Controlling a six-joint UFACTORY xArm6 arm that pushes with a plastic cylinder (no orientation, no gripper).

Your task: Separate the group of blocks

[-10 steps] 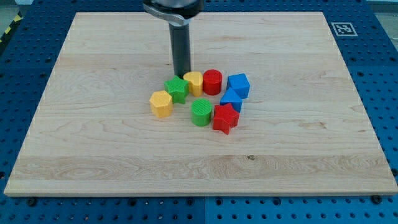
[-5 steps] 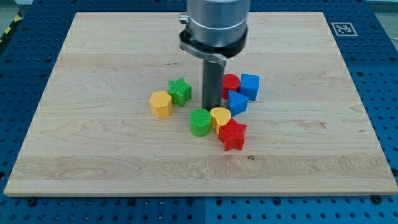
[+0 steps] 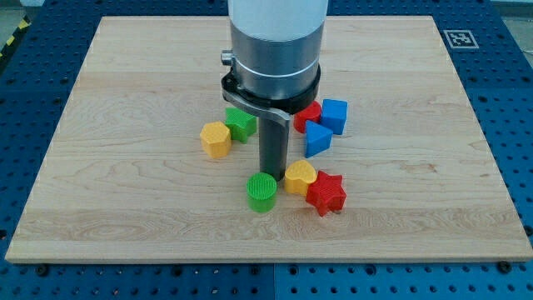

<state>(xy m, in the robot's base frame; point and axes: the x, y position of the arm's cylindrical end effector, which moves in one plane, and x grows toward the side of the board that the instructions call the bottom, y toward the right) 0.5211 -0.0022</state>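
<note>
My tip (image 3: 272, 172) stands just above and between the green cylinder (image 3: 261, 192) and the yellow heart-shaped block (image 3: 299, 177), close to both. The red star (image 3: 326, 193) touches the yellow heart on its right. Above them lie the blue triangle (image 3: 316, 137), the blue cube (image 3: 335, 115) and the red cylinder (image 3: 311, 113), partly hidden by the arm. At the left, the yellow hexagon (image 3: 216, 138) sits next to the green star (image 3: 242, 124), whose top is hidden by the arm.
The blocks lie on a wooden board (image 3: 125, 200) on a blue perforated table (image 3: 516, 125). A fiducial marker (image 3: 459, 37) sits at the board's top right corner. The arm's wide grey body (image 3: 273, 50) covers the board's upper middle.
My tip moved down the view through the group. The green cylinder, yellow heart and red star were pushed down, away from the blue and red blocks.
</note>
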